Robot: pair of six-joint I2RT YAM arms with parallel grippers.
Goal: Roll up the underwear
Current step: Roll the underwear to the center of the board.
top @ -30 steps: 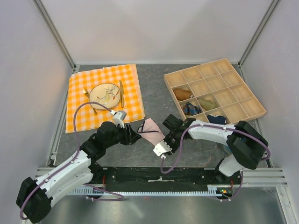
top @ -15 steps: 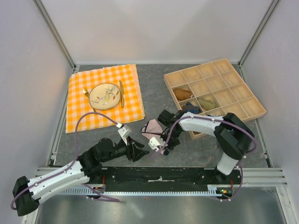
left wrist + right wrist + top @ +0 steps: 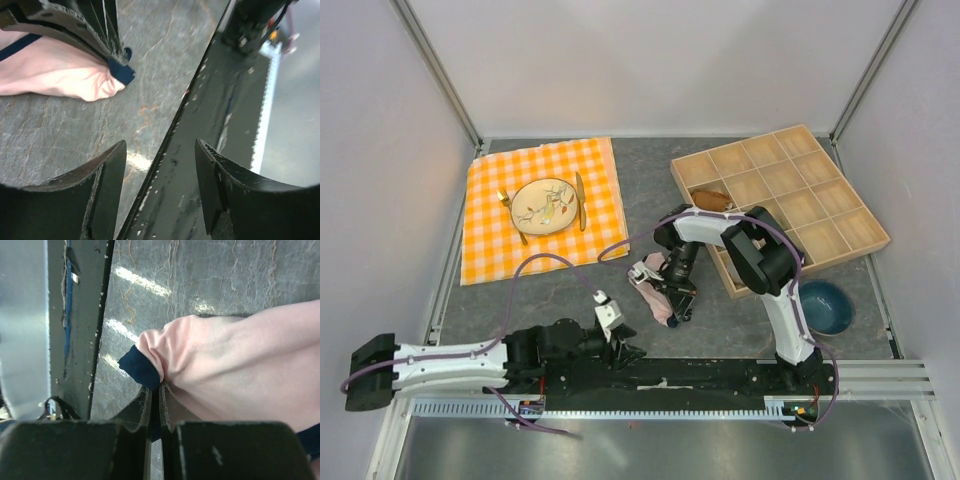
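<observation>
The underwear (image 3: pixel 654 291) is pale pink with navy edging and lies bunched on the grey table near the middle front. It also shows in the right wrist view (image 3: pixel 235 365) and in the left wrist view (image 3: pixel 55 75). My right gripper (image 3: pixel 672 300) is shut on the underwear's navy-edged corner (image 3: pixel 142 371). My left gripper (image 3: pixel 625 350) is open and empty, low over the table's front edge by the black rail, just left of and in front of the garment. Its fingertips (image 3: pixel 112 165) frame the rail.
An orange checked cloth (image 3: pixel 490 225) with a plate (image 3: pixel 546 206), fork and knife lies at back left. A wooden divided tray (image 3: pixel 782 190) at back right holds rolled garments. A blue bowl (image 3: pixel 823 306) sits at front right. A black rail (image 3: pixel 660 375) runs along the front edge.
My left arm has drawn back and down to the front rail, away from the underwear. My right arm has folded in and turned its gripper almost in place, bunching the underwear into a narrower heap.
</observation>
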